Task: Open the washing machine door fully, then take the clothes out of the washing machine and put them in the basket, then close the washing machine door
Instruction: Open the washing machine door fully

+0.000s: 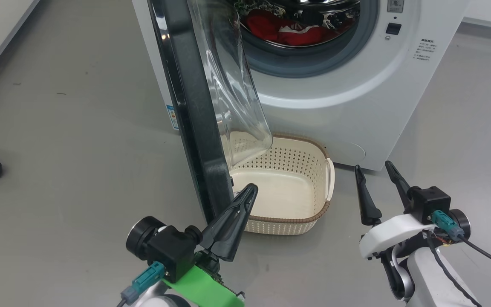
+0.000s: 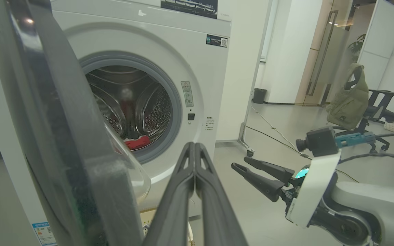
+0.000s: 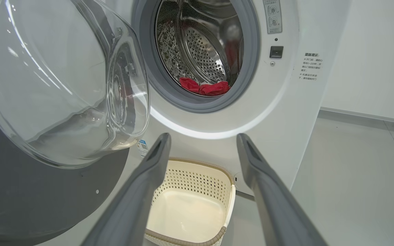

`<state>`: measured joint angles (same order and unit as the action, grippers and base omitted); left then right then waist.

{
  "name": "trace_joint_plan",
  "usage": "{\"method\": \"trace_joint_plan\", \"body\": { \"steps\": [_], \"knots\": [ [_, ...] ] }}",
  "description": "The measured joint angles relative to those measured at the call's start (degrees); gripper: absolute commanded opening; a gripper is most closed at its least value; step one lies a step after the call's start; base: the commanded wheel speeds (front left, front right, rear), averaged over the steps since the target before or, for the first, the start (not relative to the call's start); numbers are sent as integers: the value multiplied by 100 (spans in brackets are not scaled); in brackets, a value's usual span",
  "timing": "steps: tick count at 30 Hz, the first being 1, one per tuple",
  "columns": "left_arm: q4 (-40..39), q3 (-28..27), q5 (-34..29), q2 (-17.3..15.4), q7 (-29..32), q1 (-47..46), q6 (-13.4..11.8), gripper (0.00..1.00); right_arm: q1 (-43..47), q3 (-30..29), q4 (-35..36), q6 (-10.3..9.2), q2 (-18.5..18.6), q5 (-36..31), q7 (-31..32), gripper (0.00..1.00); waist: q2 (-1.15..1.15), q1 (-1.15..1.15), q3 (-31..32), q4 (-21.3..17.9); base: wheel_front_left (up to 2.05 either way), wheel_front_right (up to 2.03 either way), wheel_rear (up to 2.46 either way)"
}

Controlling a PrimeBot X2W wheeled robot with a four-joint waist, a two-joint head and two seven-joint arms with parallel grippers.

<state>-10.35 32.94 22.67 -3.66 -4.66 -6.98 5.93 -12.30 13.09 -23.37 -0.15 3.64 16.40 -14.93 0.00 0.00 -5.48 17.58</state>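
The washing machine door is standing half open. The left tool, pinched shut, is hovering beside the door's rim. The right tool is hanging spread, empty. The clothes are lying in the drum. Likely next: pushing the door wider.

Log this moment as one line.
washing machine door open | clothes inside washing machine | basket empty, below opening | left gripper shut, beside door rim | right gripper open, empty

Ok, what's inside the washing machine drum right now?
Red clothes with a bit of white lie at the bottom of the drum. How many pieces I cannot tell: the grey ring covers the front of the pile.
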Motion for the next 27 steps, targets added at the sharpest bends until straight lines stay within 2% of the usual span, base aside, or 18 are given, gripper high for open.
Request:
{"method": "trace_joint_plan", "body": {
  "steps": [16,27],
  "knots": [
    [601,-149,138,-34,339,100,-40,0,-1,-14,-51,59,-20,-58,0,100,0,0,-37,-13,0,0,0],
    [993,-187,326,10,410,-153,-65,0,-5,-7,-109,109,-41,-97,1,100,0,0,-71,-74,0,0,0]
  ]
}}
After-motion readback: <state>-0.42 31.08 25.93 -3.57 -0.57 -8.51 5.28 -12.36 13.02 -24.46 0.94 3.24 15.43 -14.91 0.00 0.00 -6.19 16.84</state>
